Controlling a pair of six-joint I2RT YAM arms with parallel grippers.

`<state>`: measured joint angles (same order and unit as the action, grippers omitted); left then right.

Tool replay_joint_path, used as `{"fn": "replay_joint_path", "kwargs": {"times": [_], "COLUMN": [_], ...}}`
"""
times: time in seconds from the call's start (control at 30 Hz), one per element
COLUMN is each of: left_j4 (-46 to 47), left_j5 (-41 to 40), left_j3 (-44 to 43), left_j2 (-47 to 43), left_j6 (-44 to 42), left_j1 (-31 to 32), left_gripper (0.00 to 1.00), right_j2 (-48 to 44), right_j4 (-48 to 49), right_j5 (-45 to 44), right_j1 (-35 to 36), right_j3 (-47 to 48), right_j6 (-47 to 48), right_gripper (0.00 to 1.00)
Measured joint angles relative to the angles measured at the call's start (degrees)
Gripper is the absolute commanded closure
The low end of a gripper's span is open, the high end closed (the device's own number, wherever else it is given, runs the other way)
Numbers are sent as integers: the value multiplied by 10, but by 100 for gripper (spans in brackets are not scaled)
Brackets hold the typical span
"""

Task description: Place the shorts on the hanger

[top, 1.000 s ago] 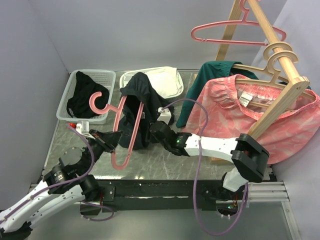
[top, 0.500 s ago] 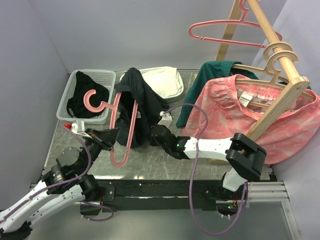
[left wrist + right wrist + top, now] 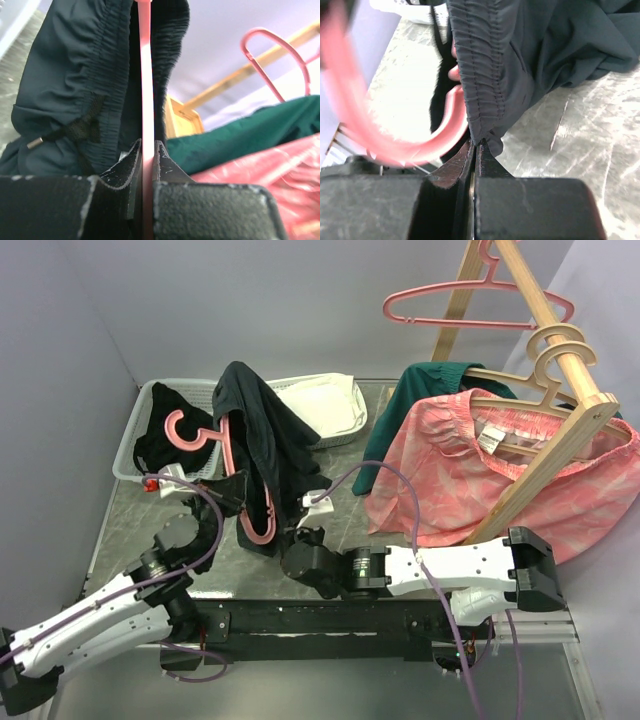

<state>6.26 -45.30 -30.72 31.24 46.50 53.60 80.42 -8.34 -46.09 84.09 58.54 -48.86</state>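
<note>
Dark shorts [image 3: 255, 430] hang draped over the pink hanger [image 3: 258, 533], raised above the table at left centre. My left gripper [image 3: 232, 490] is shut on the hanger's thin pink bar [image 3: 146, 100], with the shorts' gathered waistband [image 3: 70, 75] bunched on both sides of it. My right gripper [image 3: 292, 540] sits well above the table, at the shorts' near side, and is shut on a pinch of their stitched edge [image 3: 480, 100]. In the right wrist view, a curved end of the hanger [image 3: 427, 145] shows just left of the jaws.
A grey basket [image 3: 140, 410] with a dark garment stands at the back left, a white tub [image 3: 335, 405] beside it. A wooden rack [image 3: 560, 430] on the right carries a pink garment [image 3: 470, 470], a green one [image 3: 435, 380], wooden hangers and another pink hanger [image 3: 470, 305].
My left arm has carried the hanger and shorts toward the back. My right gripper has closed on the shorts' edge and pulled toward the near side.
</note>
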Motion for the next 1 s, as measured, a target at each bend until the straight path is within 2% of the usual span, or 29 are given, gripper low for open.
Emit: {"fn": "replay_joint_path", "kwargs": {"times": [0.17,0.33,0.43,0.57,0.73,0.87,1.0], "left_j4": [46,88,103,99,72,57,45], "left_j5": [-35,-47,-45,-26,17,74,127], "left_j3": [-2,-2,-2,-2,8,57,142], "left_j2": [36,52,72,96,103,102,103], "left_j6": [-30,-53,-56,-55,-28,26,90], "left_j1": [1,1,1,8,37,40,41], "left_gripper": [99,99,99,99,97,91,86], "right_j2": [-10,-24,-22,-26,-34,-25,14], "right_j4": [-67,-119,-137,-132,-117,-73,-33], "right_j5": [-11,33,81,165,236,276,299], "right_j1": [27,22,4,-66,-147,-151,-150], "right_j3": [35,88,152,201,163,62,-30], "right_j6": [-6,8,31,52,57,46,24], "right_gripper": [100,100,100,100,100,100,100]}}
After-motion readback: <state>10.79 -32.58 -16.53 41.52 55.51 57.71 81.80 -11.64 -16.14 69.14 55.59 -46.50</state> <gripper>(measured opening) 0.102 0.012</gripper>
